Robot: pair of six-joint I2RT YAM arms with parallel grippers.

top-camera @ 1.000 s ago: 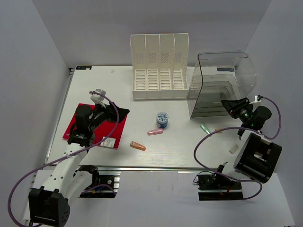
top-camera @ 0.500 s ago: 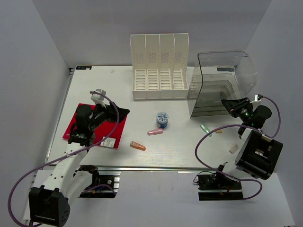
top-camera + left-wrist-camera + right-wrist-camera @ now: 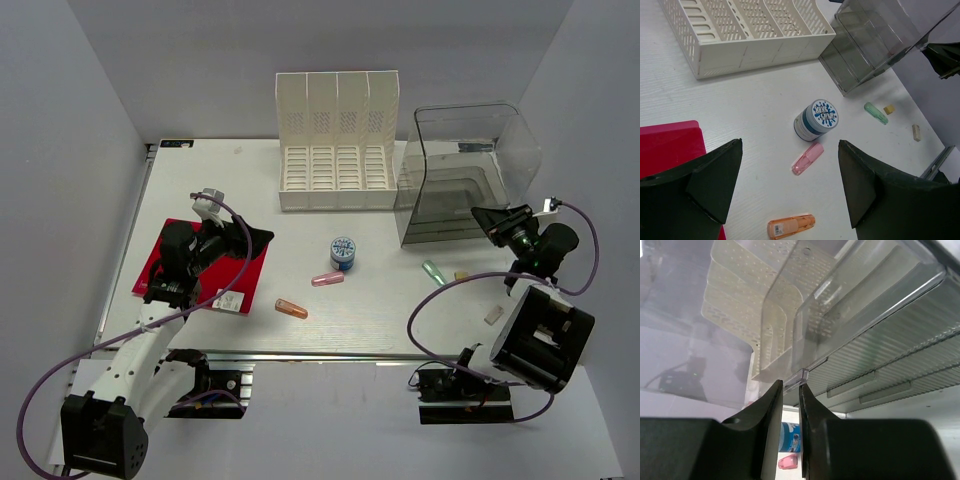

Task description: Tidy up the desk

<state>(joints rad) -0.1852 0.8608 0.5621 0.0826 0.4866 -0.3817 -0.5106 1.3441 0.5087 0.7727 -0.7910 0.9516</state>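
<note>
The white desk [image 3: 390, 305] has an aluminium rail [image 3: 330, 354] along its near edge. My right gripper [image 3: 489, 217] is shut on the thin front wall of a smoky clear plastic box [image 3: 460, 165] at the back right. In the right wrist view the wall edge sits between the nearly closed jaws [image 3: 791, 385], with the box [image 3: 865, 300] above. My left gripper [image 3: 257, 238] is open and empty, hovering over the right edge of a red folder [image 3: 205, 268]. It is also wide open in the left wrist view [image 3: 790, 145].
A white file organizer [image 3: 337, 140] stands at the back centre. A blue-lidded jar [image 3: 343, 250], a pink tube [image 3: 327, 279], an orange tube [image 3: 291, 309], a green tube [image 3: 432, 271], a small yellow piece [image 3: 461, 276] and a white eraser [image 3: 492, 314] lie loose on the desk.
The clear box has tilted and shifted slightly in the right gripper's hold, and the right wrist has risen a little. The left arm has not moved.
</note>
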